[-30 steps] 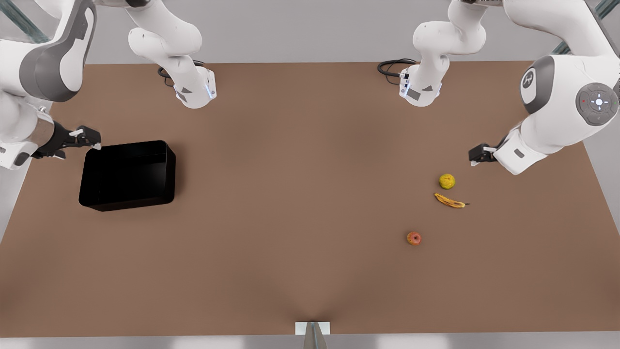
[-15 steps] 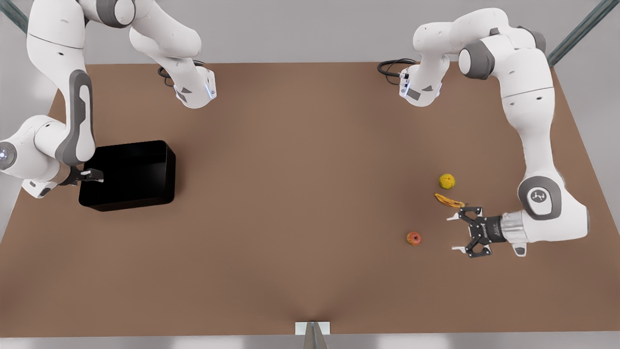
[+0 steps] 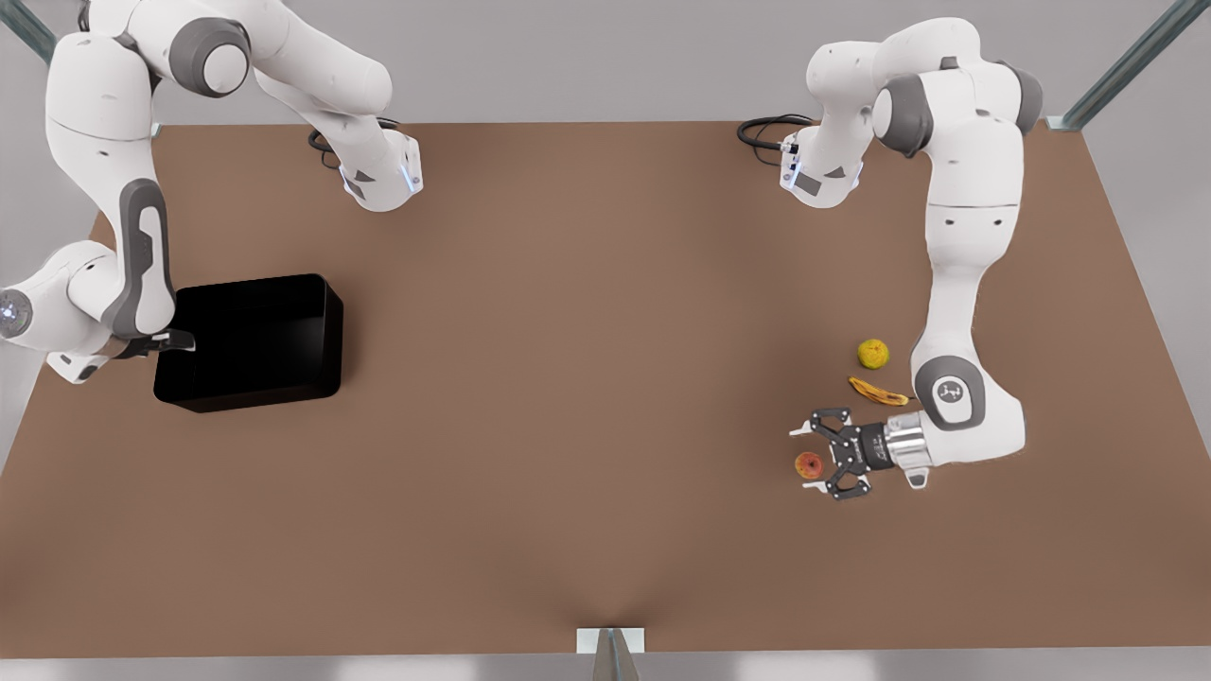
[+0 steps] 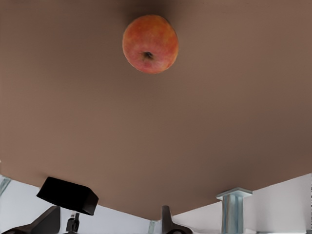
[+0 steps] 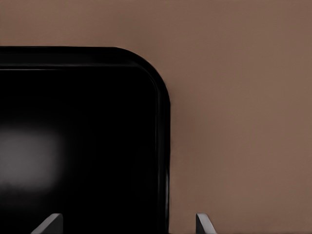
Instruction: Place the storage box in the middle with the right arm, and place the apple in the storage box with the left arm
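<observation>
Your apple (image 3: 809, 464) sits on the table (image 3: 587, 397) toward the front view's right, lying loose on the bare brown surface. The left gripper (image 3: 812, 459) is right at it: its two fingers are spread wide, one fingertip (image 3: 800, 431) at the apple's 12 o'clock and the other at its 6 o'clock, with the black gripper body at its 3 o'clock. You can see the apple lies between the spread fingers, though no finger touches it as far as the front view tells. In the left wrist view the apple (image 4: 150, 44) shows its stem dimple, resting on the table ahead of the camera.

A banana (image 3: 878, 392) lies at about 1 o'clock from the apple, near the left arm's wrist, and a yellow-green fruit (image 3: 873, 354) sits just beyond it, in the same direction.

Your box (image 3: 251, 340) is far off at the apple's 9 o'clock, on the front view's left part of the table, upright with its open top up. The right gripper (image 3: 175, 340) is at the box's 9 o'clock edge, over the wall there. In the right wrist view its fingertips (image 5: 52, 223) stand apart, with the box's wall (image 5: 163, 146) running between them, one tip over the black inside and the other over the table.
</observation>
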